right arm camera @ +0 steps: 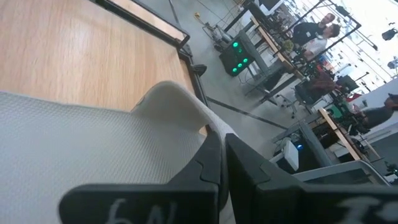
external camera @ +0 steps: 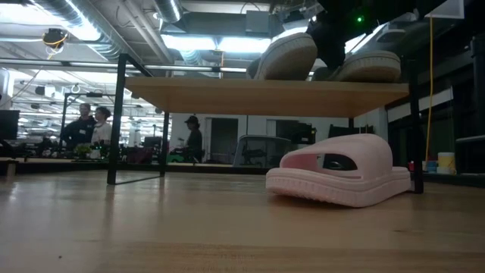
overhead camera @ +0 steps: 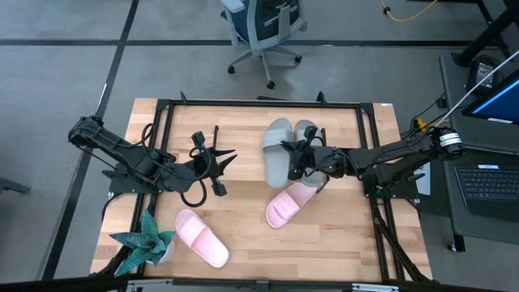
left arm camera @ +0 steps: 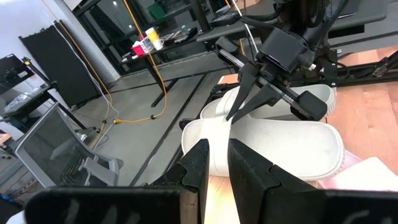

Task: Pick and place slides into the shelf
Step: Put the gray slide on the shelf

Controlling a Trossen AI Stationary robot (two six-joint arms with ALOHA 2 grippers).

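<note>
Two grey-green slides point(overhead camera: 277, 150) point(overhead camera: 307, 132) lie side by side, soles down, on the shelf's wooden board point(external camera: 227, 95). My right gripper point(overhead camera: 292, 156) reaches in from the table's right and is shut on the left one. One pink slide point(external camera: 341, 178) rests on the table under the shelf's near edge. Another pink slide point(overhead camera: 201, 237) lies near the table's front left. My left gripper point(overhead camera: 231, 156) hovers over the shelf's left part, pointing toward the grey-green slides. Its fingers stand a narrow gap apart with nothing between them point(left arm camera: 217, 168). My right gripper pinches the edge of the left grey-green slide's strap point(left arm camera: 229, 119) between its two fingers point(left arm camera: 244, 93). The fingers slant down from the table's right side. The slide lies sole down on the shelf board; its strap point(right arm camera: 168, 99) arches just ahead of the fingers.
A teal star-shaped plant point(overhead camera: 144, 243) stands at the table's front left corner. Thin black shelf legs point(external camera: 120, 121) rise from the table. An office chair point(overhead camera: 263, 28) stands beyond the far edge, a laptop point(overhead camera: 486, 182) to the right. People show in the room behind.
</note>
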